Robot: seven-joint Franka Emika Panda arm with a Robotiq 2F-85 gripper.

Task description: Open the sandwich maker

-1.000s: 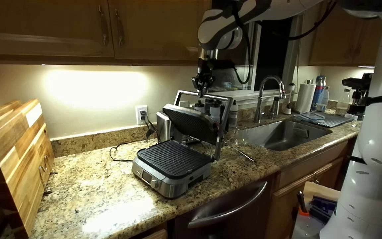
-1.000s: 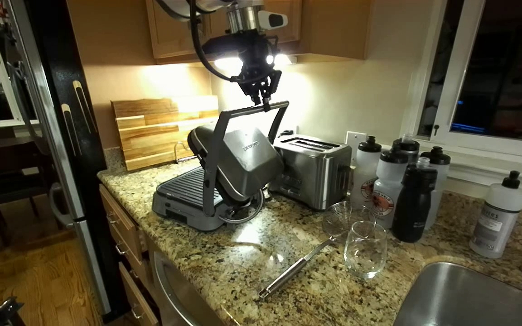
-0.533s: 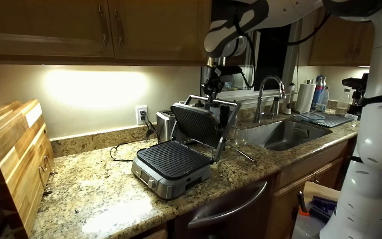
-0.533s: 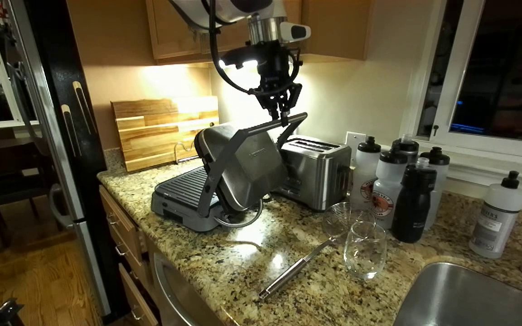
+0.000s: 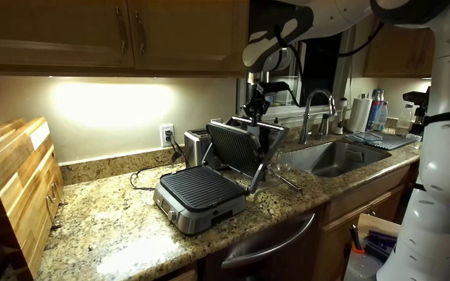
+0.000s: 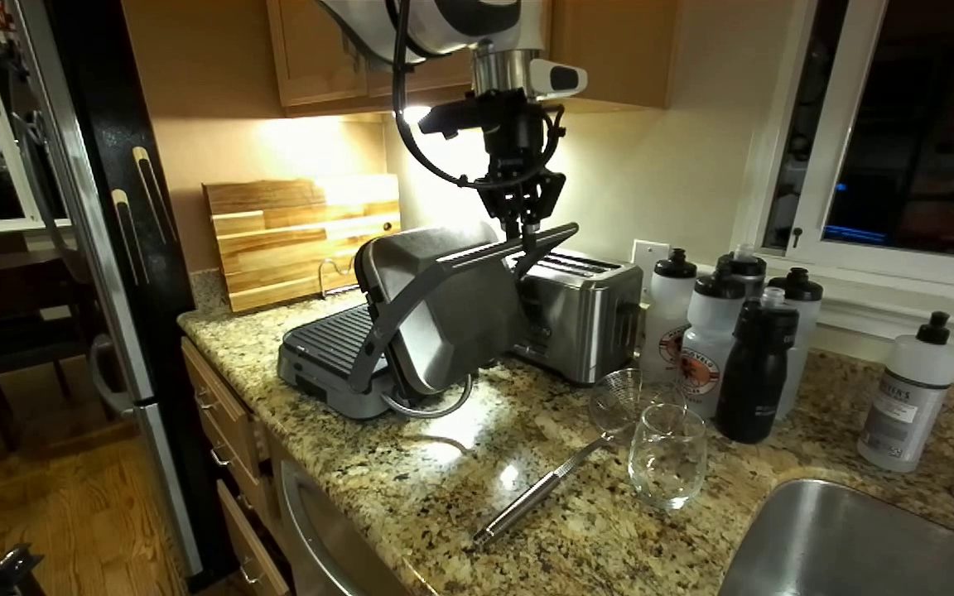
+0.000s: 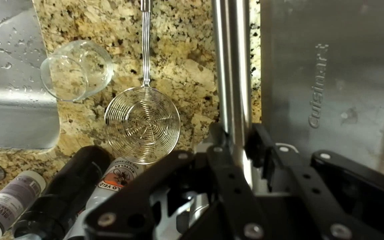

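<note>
Wrist view shows the gripper [image 7: 238,133] clamped on the bar handle [image 7: 231,66], with one black finger [image 7: 217,133] on each side of the smooth, shiny metal. That handle belongs to the sandwich maker [image 5: 213,183], which sits on the counter [image 5: 131,234]. In both exterior views the gripper is up high at the handle, and the base [image 5: 193,220] of the sandwich maker is lower down and off to one side. The lid [image 6: 460,310] is up and leans back, close beside the gripper. Its back is gray metal with slanted edges, and letters on it spell Cuisinart. In an exterior view, the inside of the lid and the bottom plate [image 5: 197,189] are dark, with straight bumpy lines in rows. The base is a silver box with round corners and a round knob [image 5: 172,215]. The counter is speckled stone, tan and brown and black. Just beside the sandwich maker is a boxy, shiny toaster [image 6: 576,323] with slots on top. Farther along, a clear, rounded glass [image 6: 667,455] stands near a round strainer [image 7: 142,125] made of thin wire rings. Wood boards [image 5: 25,183] with pale and dark strips stand at one end of the counter.
</note>
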